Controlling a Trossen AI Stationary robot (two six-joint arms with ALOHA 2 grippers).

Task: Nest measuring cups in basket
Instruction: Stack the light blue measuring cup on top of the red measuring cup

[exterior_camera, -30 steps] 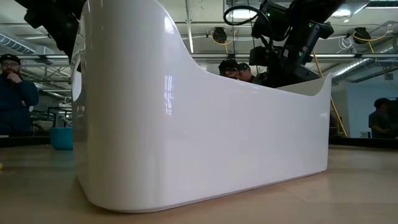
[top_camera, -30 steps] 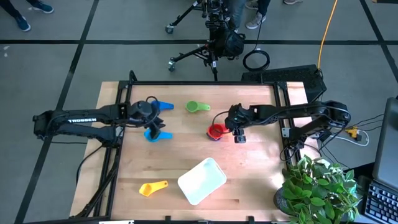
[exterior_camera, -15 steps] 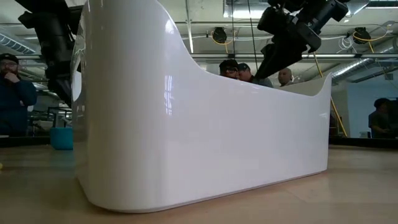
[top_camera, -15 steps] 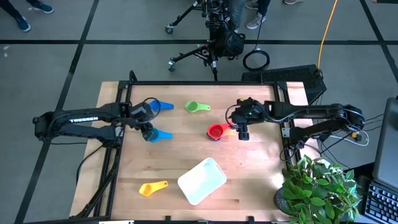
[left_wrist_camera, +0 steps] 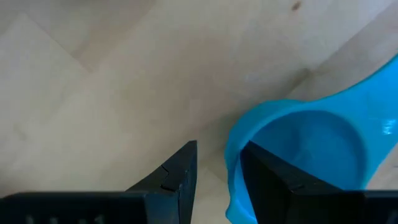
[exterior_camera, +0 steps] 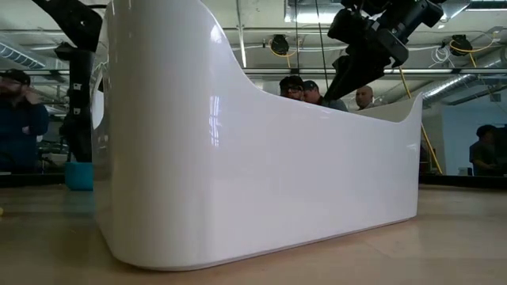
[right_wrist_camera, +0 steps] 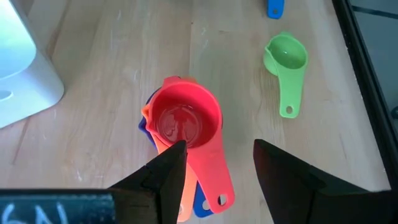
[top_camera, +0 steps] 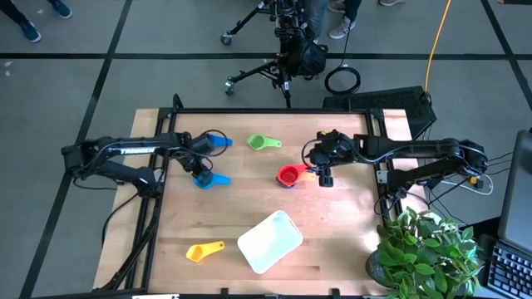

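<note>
A light blue measuring cup (top_camera: pixel 205 179) sits on the table's left part, and my left gripper (top_camera: pixel 199 170) hangs right over it. In the left wrist view this gripper (left_wrist_camera: pixel 220 149) is open, one finger inside the bowl (left_wrist_camera: pixel 311 149) and one outside. A red cup (top_camera: pixel 289 175) is nested on top of an orange one and a dark blue one (right_wrist_camera: pixel 146 124). My right gripper (top_camera: pixel 324 177) is open and raised just right of that stack. Also loose on the table are a second blue cup (top_camera: pixel 218 141), a green cup (top_camera: pixel 264 143) and a yellow cup (top_camera: pixel 204 250). The white basket (top_camera: pixel 270 241) stands near the near edge. My left gripper comes from above, pointing down, with the cup's rim wall (left_wrist_camera: pixel 231 163) between its two fingers. The inner finger (left_wrist_camera: pixel 267 177) lies close against the wall; whether it touches, I cannot tell. A strip of table shows between the outer finger and the wall. The cup's base is on the table.
The basket's wall (exterior_camera: pixel 261 158) fills most of the low view. People stand beyond the far edge. A potted plant (top_camera: pixel 424 249) is off the table's near right corner. Bare wood lies between the red stack and the basket.
My left gripper has come down onto the light blue cup while its arm has drawn in from the left. My right gripper rose beside the red stack in the first half second, then kept still. No cup has moved.
</note>
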